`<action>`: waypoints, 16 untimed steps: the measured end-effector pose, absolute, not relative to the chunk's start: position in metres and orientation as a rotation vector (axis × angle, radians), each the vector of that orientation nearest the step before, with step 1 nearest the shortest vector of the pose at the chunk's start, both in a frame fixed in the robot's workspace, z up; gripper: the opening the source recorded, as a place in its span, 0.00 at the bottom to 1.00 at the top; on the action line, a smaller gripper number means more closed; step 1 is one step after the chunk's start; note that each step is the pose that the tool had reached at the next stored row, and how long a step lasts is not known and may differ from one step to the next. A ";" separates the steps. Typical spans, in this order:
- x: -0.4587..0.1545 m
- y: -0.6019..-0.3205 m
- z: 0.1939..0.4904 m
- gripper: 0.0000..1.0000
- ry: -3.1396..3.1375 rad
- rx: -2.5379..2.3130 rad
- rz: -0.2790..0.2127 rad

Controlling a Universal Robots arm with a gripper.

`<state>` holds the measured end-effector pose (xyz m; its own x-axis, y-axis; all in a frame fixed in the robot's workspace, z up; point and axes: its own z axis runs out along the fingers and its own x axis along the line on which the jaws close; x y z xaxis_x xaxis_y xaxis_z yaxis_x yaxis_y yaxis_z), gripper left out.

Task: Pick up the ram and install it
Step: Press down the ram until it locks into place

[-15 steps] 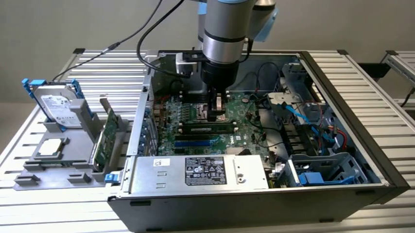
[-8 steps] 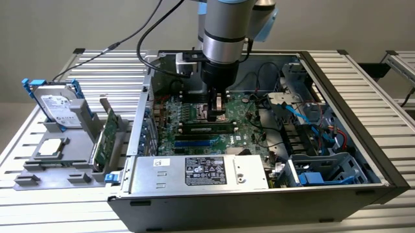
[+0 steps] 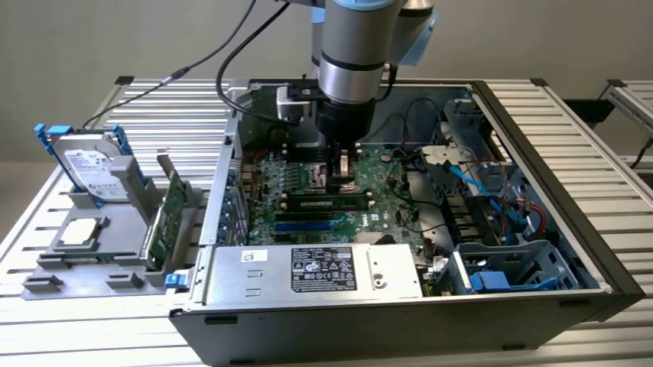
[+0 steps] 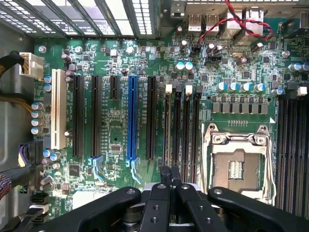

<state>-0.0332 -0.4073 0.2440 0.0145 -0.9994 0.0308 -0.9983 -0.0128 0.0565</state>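
The ram, a long narrow green stick with dark chips, stands on edge in a memory slot of the motherboard inside the open computer case. My gripper hangs just above the board, right over the memory slots and beside the processor socket. Its black fingers are shut together with nothing between them. In the wrist view the shut gripper points down at the row of black memory slots beside the processor socket. Whether the fingertips touch the ram I cannot tell.
The case walls ring the board, with blue and red cables at the exterior view's right and the power supply in front. A grey tray at the exterior view's left holds a hard drive, an expansion card and a chip.
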 end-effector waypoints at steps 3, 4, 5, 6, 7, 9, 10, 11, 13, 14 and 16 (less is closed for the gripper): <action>-0.034 -0.407 0.242 0.11 -2.162 2.192 -0.026; -0.034 -0.407 0.241 0.11 -2.162 2.192 -0.026; -0.034 -0.407 0.240 0.11 -2.162 2.191 -0.025; -0.034 -0.407 0.239 0.11 -2.162 2.191 -0.025; -0.034 -0.407 0.238 0.11 -2.161 2.191 -0.024; -0.035 -0.407 0.236 0.11 -2.160 2.190 -0.022; -0.035 -0.407 0.235 0.11 -2.160 2.189 -0.021; -0.035 -0.407 0.234 0.11 -2.159 2.189 -0.020; -0.035 -0.407 0.231 0.11 -2.158 2.187 -0.017; -0.035 -0.407 0.230 0.11 -2.158 2.187 -0.016; -0.036 -0.407 0.228 0.11 -2.156 2.185 -0.012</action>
<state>-0.0355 -0.4074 0.2283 0.0146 -0.9989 0.0453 -0.9983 -0.0120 0.0569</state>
